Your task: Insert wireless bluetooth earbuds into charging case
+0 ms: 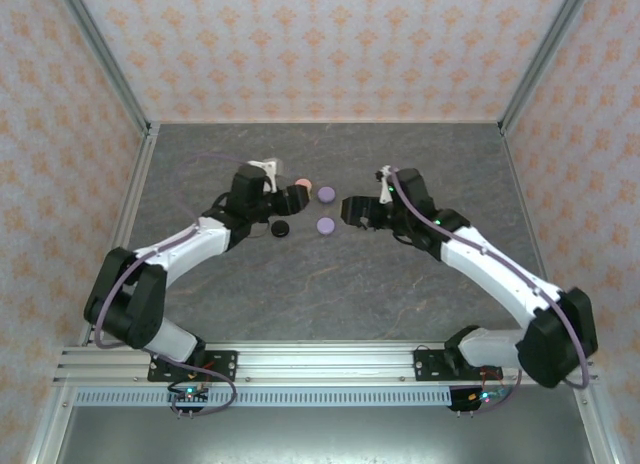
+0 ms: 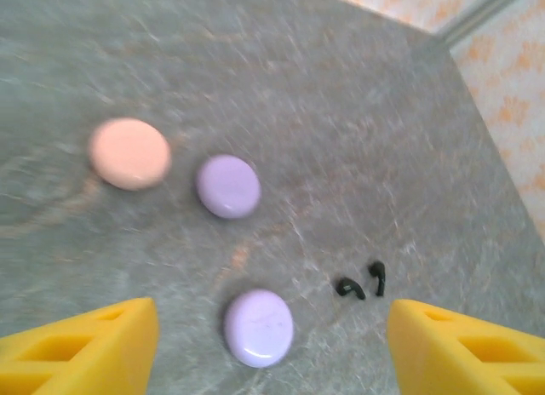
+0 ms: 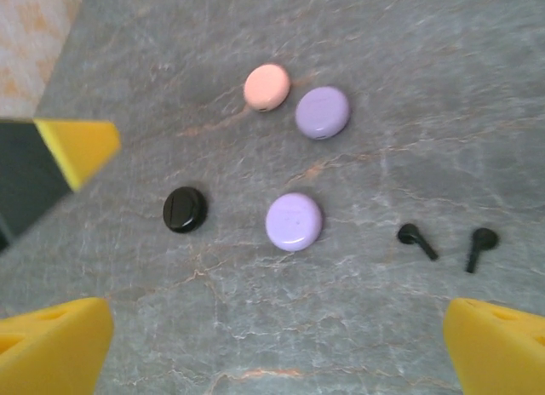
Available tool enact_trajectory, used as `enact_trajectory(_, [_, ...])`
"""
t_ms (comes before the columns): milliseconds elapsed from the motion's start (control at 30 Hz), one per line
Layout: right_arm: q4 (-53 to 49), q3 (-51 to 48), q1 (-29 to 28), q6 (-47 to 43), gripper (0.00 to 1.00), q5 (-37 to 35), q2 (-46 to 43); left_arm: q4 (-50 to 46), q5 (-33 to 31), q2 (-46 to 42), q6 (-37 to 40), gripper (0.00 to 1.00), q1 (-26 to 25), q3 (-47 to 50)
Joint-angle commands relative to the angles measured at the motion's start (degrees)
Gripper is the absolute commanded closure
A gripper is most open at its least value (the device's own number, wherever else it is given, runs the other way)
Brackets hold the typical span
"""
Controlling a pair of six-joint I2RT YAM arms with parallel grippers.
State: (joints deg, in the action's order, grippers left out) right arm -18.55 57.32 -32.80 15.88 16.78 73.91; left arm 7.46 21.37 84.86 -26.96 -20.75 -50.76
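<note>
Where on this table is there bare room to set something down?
Bare table: between the lower lilac case and the near rail, and beyond the pink case toward the back wall. Crowded: mid-table, around the black case, upper lilac case and black earbuds.

Both arms reach inward, left end effector (image 1: pixel 291 196) and right end effector (image 1: pixel 351 209) with jaws parted.

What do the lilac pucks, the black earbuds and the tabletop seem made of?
Lilac pucks: likely smooth moulded plastic, soft sheen. Black earbuds: probably glossy plastic, too small to be sure. Tabletop: grey stone-look surface with pale veins, matte; real stone or laminate, unclear.
</note>
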Motion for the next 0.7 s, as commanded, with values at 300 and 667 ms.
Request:
enact_trajectory(300, [-7.19,24.58,-10.14,-4.73,0.16,-0.65,28.85,-7.44,0.58,-11.41,-5.25,0.28,17.76,12.42])
enact_trajectory(667, [-14.4,50.85,-14.18,-9.44,0.26,-5.97,54.44,-11.35,3.16,-16.01,-5.3,0.28,24.36,17.96])
